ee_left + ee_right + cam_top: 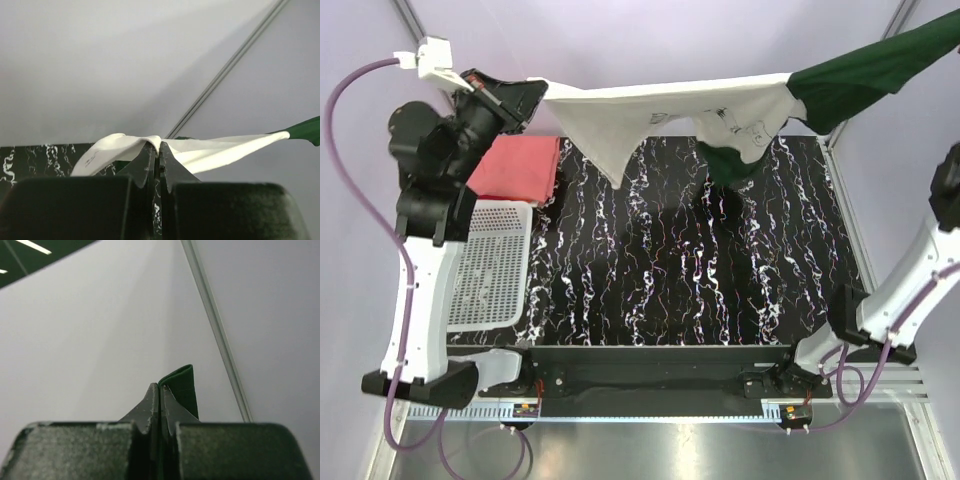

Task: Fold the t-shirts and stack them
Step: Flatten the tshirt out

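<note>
We've got the cream-white soft-cloth t-shirt with dark green parts and dark chest print (620, 115) strung across the top of the frame, lifted off the black marbled table (700, 280). Our left gripper (159, 148) is pinched tight on a cream edge at upper left. Our right gripper (159, 389) is clamped on a green fold at upper right. The long axis runs left to right, with the middle sagging down. This looks like light, limp cloth that will droop and swing, so we'd take hold at hems or shoulder seams. The plain salmon-red t-shirt (515, 168) lies in a neat rectangle at left, just above the white plastic mesh basket (490, 265).
</note>
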Motion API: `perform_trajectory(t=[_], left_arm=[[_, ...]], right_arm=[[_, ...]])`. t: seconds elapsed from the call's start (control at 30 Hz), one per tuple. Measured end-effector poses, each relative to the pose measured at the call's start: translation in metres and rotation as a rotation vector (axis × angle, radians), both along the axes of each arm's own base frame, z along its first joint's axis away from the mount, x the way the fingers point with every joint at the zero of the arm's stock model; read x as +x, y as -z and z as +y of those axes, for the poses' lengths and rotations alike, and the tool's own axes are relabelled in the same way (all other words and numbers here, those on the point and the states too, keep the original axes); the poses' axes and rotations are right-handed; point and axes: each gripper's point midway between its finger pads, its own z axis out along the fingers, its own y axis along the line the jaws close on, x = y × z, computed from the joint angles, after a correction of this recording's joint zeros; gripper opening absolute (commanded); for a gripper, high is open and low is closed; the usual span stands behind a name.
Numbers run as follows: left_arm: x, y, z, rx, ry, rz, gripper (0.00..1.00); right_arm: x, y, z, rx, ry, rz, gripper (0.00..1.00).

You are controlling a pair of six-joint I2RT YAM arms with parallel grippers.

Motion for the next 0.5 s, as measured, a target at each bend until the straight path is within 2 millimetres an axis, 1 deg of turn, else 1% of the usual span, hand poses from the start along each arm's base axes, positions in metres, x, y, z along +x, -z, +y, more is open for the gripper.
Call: perform_trajectory(t=[0.1, 0.17, 0.33, 0.37, 0.4, 0.43, 0.5], left_arm=[[-0.03, -0.016, 0.003, -0.007, 0.009, -0.057, 0.0], [-0.047, -0.024, 0.006, -0.014, 0.013, -0.087, 0.0], [-0.09, -0.046, 0.009, -0.045, 0.041, -0.16, 0.0], [-0.097, -0.049, 0.009, -0.05, 0.049, -0.17, 0.0], [-0.105, -0.052, 0.009, -0.054, 0.058, -0.179, 0.0], [-0.112, -0.054, 0.008, -0.056, 0.069, -0.19, 0.0], [-0.125, -0.057, 0.007, -0.061, 0.09, -0.2, 0.0]], right_arm=[[-0.043, -0.024, 0.017, -0.042, 0.012, -0.078, 0.0], [-0.072, -0.035, 0.025, -0.061, 0.039, -0.121, 0.0], [-0.127, -0.047, 0.031, -0.078, 0.139, -0.185, 0.0], [-0.142, -0.049, 0.032, -0.083, 0.165, -0.201, 0.0], [-0.151, -0.051, 0.032, -0.085, 0.188, -0.212, 0.0], [-0.168, -0.053, 0.033, -0.09, 0.22, -0.232, 0.0], [-0.192, -0.056, 0.035, -0.099, 0.267, -0.26, 0.0]])
